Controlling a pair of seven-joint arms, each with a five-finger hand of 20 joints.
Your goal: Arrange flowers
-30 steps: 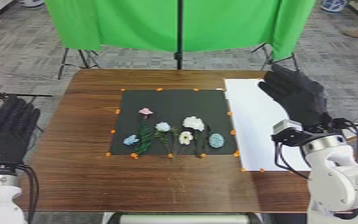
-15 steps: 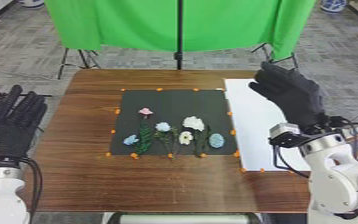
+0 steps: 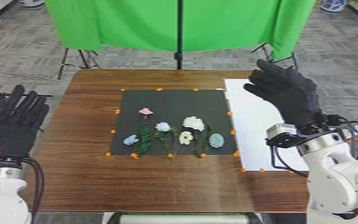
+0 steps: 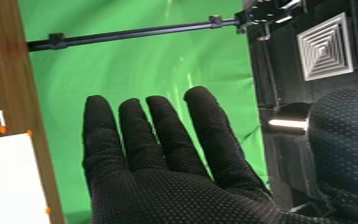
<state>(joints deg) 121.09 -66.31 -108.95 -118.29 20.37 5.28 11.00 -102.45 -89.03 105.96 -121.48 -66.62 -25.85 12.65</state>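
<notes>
In the head view my right hand [image 3: 286, 92] is open above the white sheet at the table's right side, away from the flowers. The right wrist view has the same hand [image 4: 171, 192] with straight fingers, holding nothing. My left hand [image 3: 11, 127] is open beside the table's left edge. On the dark mat [image 3: 171, 107] lie a pink flower [image 3: 145, 111] with a green stem, a small blue flower [image 3: 131, 140], a pale blue-white flower [image 3: 163, 127], a large white flower [image 3: 193, 123], a smaller white flower [image 3: 185, 137] and a light blue oval flower head [image 3: 215, 140].
A white sheet [image 3: 257, 125] lies right of the mat, with orange markers around both. Brown wood of the table [image 3: 158, 187] borders them at the front. Behind the table hangs a green cloth [image 3: 122, 25] on a dark stand. Cables hang by both wrists.
My right hand has shifted slightly left and up over the sheet. My left hand has moved a little to the right and upward, its fingers closing somewhat.
</notes>
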